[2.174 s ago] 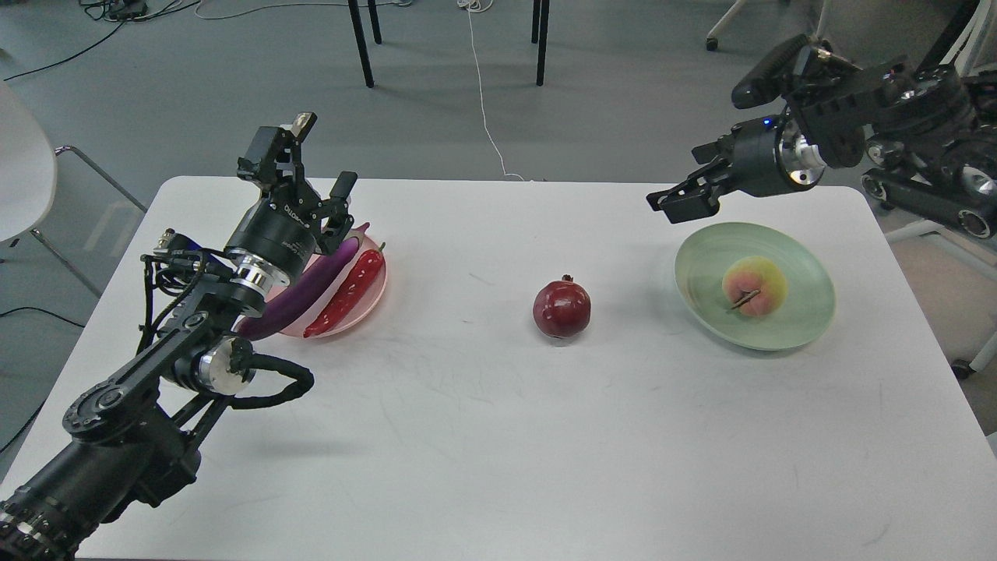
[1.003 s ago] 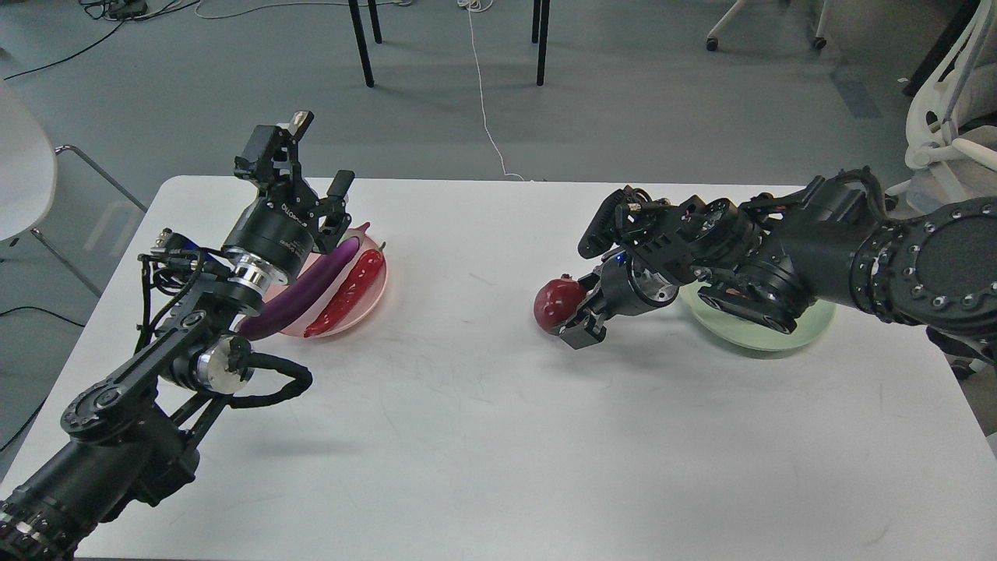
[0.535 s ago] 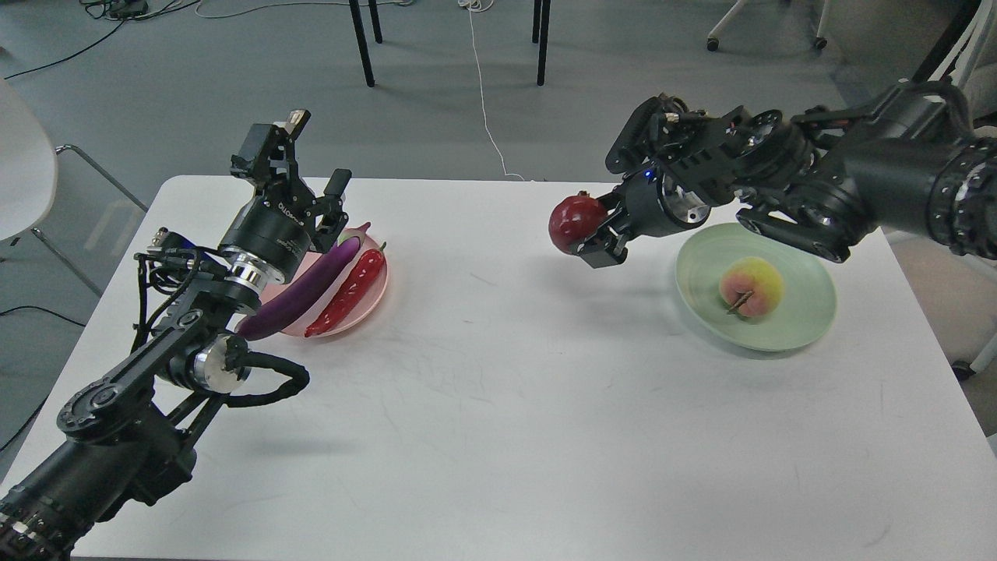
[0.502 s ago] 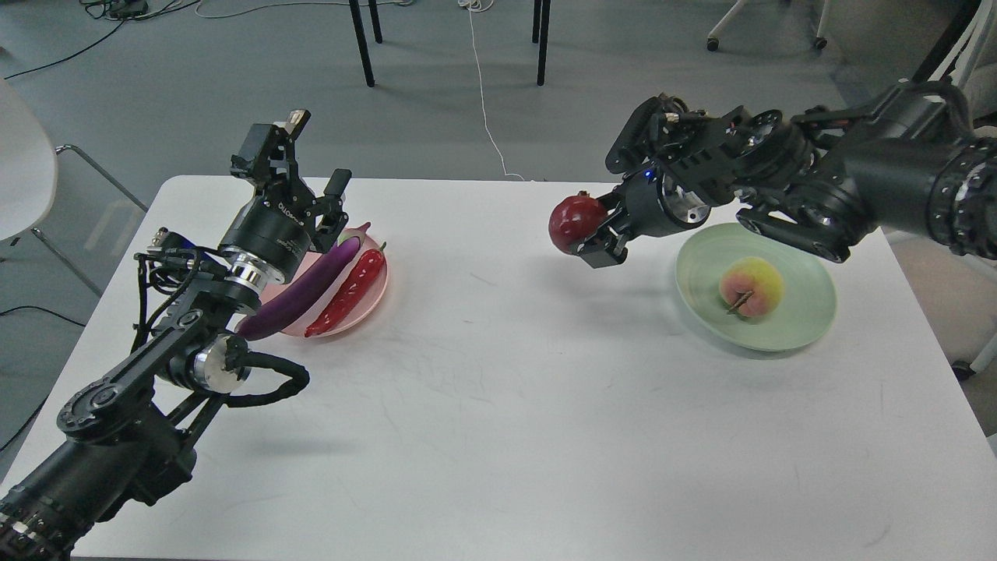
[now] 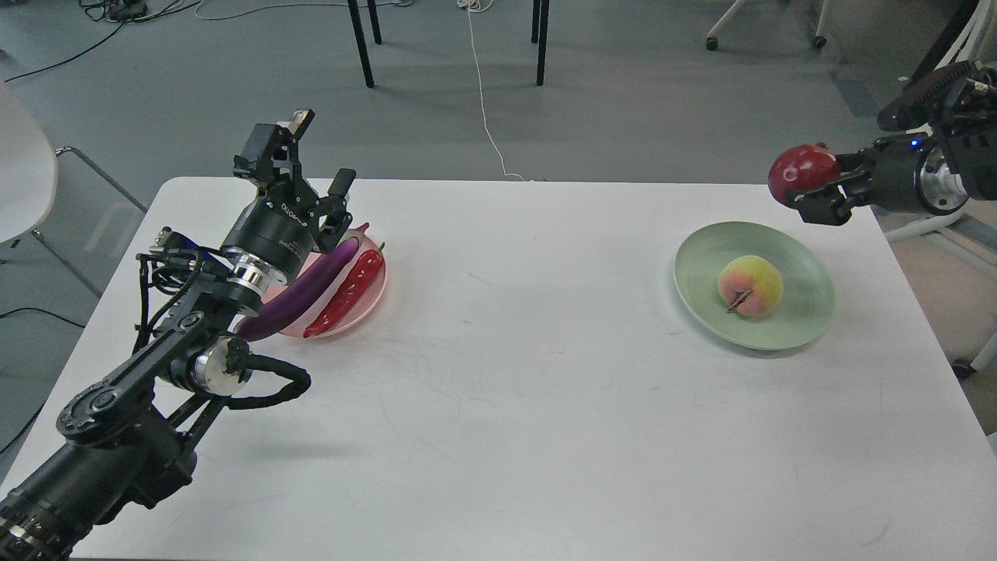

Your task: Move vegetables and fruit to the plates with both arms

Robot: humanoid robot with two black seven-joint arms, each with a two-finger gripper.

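Note:
My right gripper (image 5: 810, 191) is shut on the dark red pomegranate (image 5: 793, 170) and holds it in the air above the table's far right corner, beyond the sage green plate (image 5: 810, 319). The yellow-pink peach (image 5: 750, 285) lies in that plate. The purple eggplant (image 5: 304, 292) and the red chili pepper (image 5: 348, 292) lie side by side on the pale pink plate (image 5: 374, 300) at the left. My left gripper (image 5: 319, 183) is open and empty, raised just above the far end of the eggplant.
The white table (image 5: 506, 389) spans the view. Black chair legs (image 5: 362, 43) and a white cable (image 5: 483, 93) are on the floor behind. A white chair (image 5: 23, 164) stands at the left, and an office chair base (image 5: 942, 234) at the right.
My right gripper closed on the pomegranate at the table's middle, lifted it, and carried it right to beyond the green plate. My left arm has barely moved.

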